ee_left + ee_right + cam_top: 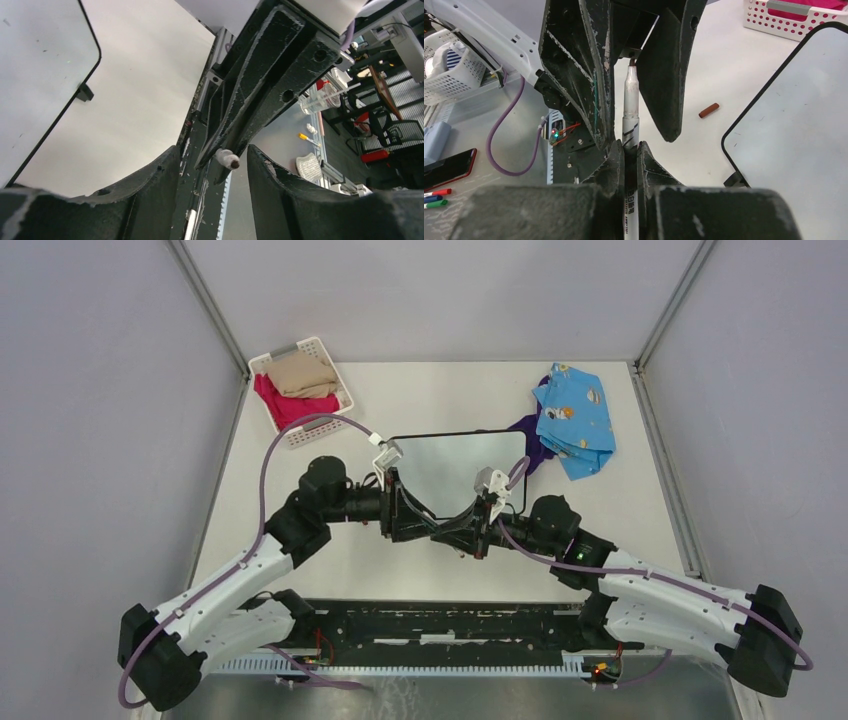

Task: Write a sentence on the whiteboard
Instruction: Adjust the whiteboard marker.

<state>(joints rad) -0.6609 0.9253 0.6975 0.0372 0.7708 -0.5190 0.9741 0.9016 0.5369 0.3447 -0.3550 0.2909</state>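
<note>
White basket (300,390) with clothes sits back-left. Your left gripper (212,152) is spread wide and grips nothing; the marker (630,100) tip sits between its fingers. Your right gripper (630,150) is clamped on the marker barrel, whose print is too blurred to read. Whiteboard (455,465) lies flat, centre, just beyond both grippers. Brown cap (709,110) lies loose near its frame. Blue printed cloth (575,420) is back-right.

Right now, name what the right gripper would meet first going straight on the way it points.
The left gripper: the marker clamped in the right gripper points its tip between that one's open fingers. Probably its palm first; depth is unclear.
</note>
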